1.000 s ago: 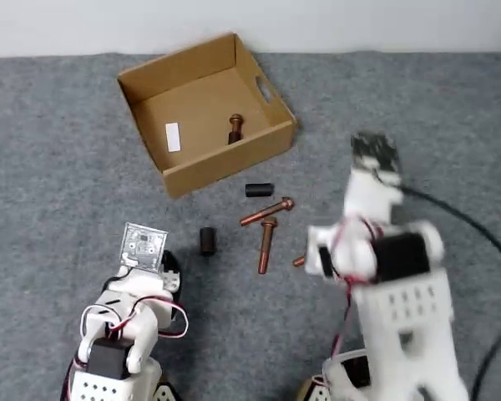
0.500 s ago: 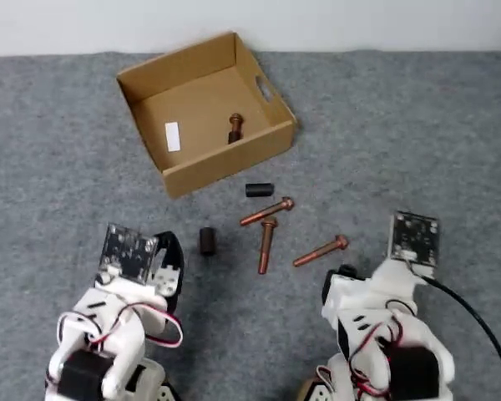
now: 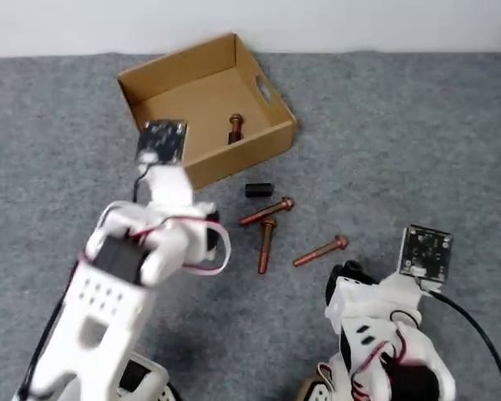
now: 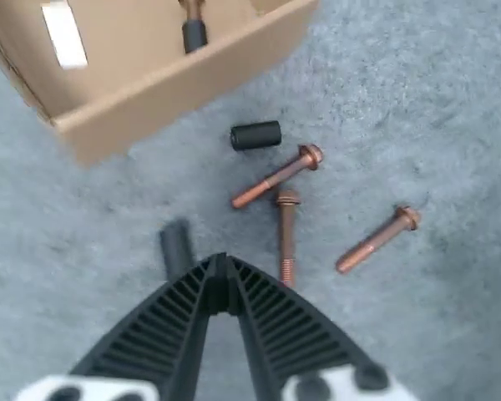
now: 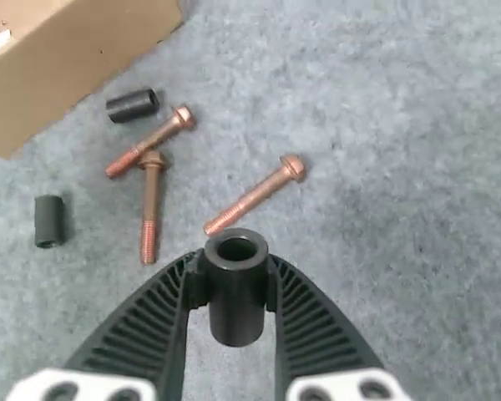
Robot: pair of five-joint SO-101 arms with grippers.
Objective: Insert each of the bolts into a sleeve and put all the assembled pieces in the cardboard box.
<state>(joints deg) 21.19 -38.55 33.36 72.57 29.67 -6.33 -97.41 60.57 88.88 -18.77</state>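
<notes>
— How's the light?
— Bright and even, from overhead. The cardboard box (image 3: 242, 152) casts only a faint, soft shadow along its front wall, on the grey desk (image 3: 417, 125).

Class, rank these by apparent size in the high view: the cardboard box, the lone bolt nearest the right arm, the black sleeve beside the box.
1. cardboard box, by far the largest.
2. lone bolt.
3. black sleeve, clearly shorter than the bolt.
</notes>
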